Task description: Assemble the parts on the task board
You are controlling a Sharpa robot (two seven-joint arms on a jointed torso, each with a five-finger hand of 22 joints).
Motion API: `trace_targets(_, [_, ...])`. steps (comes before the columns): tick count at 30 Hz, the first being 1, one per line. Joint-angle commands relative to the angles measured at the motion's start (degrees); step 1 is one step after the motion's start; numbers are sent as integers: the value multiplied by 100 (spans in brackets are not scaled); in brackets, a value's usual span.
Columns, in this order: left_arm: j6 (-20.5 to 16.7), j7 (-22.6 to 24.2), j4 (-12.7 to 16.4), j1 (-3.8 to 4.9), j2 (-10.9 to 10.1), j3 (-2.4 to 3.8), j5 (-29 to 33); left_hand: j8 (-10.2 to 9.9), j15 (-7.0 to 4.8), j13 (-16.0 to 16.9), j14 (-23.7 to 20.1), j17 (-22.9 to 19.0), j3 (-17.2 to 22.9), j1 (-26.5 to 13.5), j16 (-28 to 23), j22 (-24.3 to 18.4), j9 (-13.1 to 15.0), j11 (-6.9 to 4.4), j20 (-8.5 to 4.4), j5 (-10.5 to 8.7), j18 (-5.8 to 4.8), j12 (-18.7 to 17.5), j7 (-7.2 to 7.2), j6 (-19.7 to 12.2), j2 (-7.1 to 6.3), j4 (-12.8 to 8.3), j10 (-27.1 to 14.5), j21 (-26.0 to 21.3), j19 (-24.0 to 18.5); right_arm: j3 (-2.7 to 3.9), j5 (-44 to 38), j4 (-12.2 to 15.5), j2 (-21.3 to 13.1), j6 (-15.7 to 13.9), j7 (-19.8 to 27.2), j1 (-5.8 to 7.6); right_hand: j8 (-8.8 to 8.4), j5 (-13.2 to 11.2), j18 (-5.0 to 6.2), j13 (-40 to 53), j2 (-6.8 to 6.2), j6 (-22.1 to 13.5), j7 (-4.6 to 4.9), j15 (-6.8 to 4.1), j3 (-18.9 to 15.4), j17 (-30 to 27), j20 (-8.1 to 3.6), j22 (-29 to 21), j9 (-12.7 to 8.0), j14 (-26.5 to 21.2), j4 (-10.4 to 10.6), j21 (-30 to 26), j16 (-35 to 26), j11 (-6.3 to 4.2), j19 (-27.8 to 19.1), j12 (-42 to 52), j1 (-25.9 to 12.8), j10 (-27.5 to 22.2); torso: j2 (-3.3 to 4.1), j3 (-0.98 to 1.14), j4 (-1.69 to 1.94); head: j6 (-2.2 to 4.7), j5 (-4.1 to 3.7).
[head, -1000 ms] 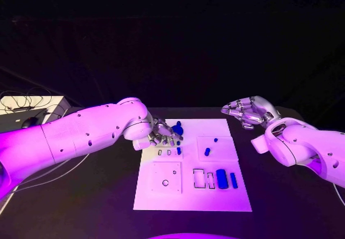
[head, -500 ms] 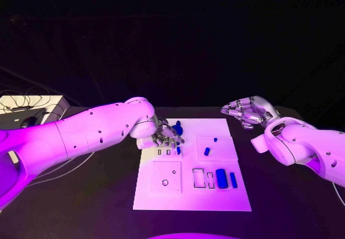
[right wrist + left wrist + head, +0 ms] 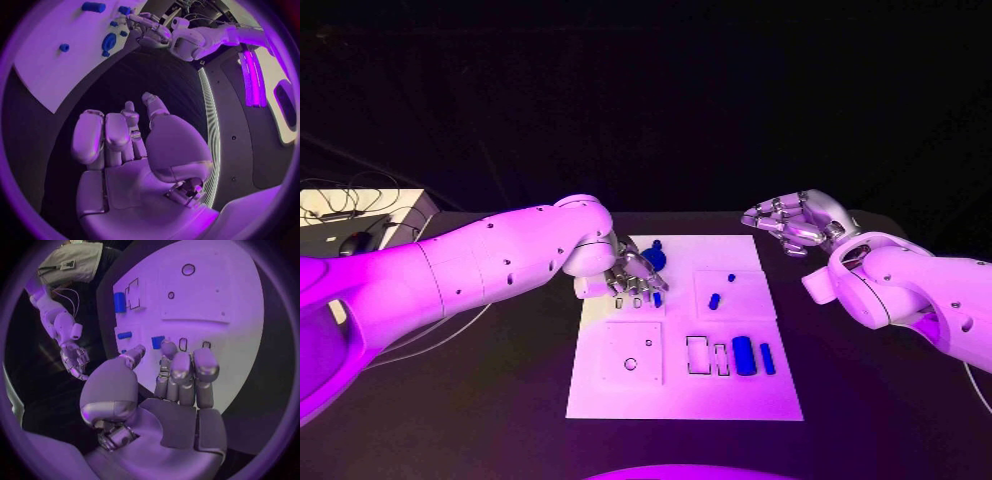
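Note:
The white task board point(image 3: 687, 385) lies in the middle of the table. My left hand point(image 3: 635, 272) hovers low over its far left part, fingers spread and holding nothing. Its fingertips point(image 3: 170, 348) are just short of a small blue part point(image 3: 158, 341) standing by two small slots. A round blue part point(image 3: 655, 258) lies just beyond the hand. Two small blue parts point(image 3: 714, 300) stand on the far right square. A thick blue cylinder point(image 3: 744, 356) and a slim blue bar point(image 3: 767, 358) sit near the middle right. My right hand point(image 3: 795, 222) floats off the board's far right corner, empty, fingers loosely apart.
A square plate with a hole point(image 3: 632, 352) is set in the board's left half, with empty rectangular slots point(image 3: 698, 356) beside it. A pale box with cables point(image 3: 351, 212) stands at the table's far left. Bare black table point(image 3: 877, 400) surrounds the board.
My left arm has swung further in over the table, and the hand has shifted slightly over the same corner of the board. The right hand has stayed put.

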Motion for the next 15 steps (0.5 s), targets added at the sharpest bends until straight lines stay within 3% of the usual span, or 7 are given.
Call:
trace_targets(1, [236, -14, -22, 6, 13, -3, 37, -42, -1, 7, -4, 12, 0, 17, 7, 18, 23, 0, 8, -4, -35, -25, -1, 37, 79, -71, 30, -22, 52, 4, -45, -1, 3, 16, 8, 2, -27, 30, -73, 3, 5, 14, 36, -41, 10, 4, -39, 889, 7, 5, -5, -17, -22, 14, 184, -32, -60, -18, -1, -1, 2, -9, -6])
trace_targets(15, [274, -18, -117, -8, 106, -4, 133, -62, 0, 15, -3, 22, -5, 36, 16, 49, 59, 0, 10, -4, -37, -26, -1, 43, 106, -170, 29, -36, 56, 4, -46, -1, 23, 32, 3, 2, -39, 23, -72, 7, 15, 21, 34, -41, 14, 4, -39, 889, 14, 4, 2, -19, -23, 14, 184, -28, -66, -12, 8, -6, 3, -26, -33])
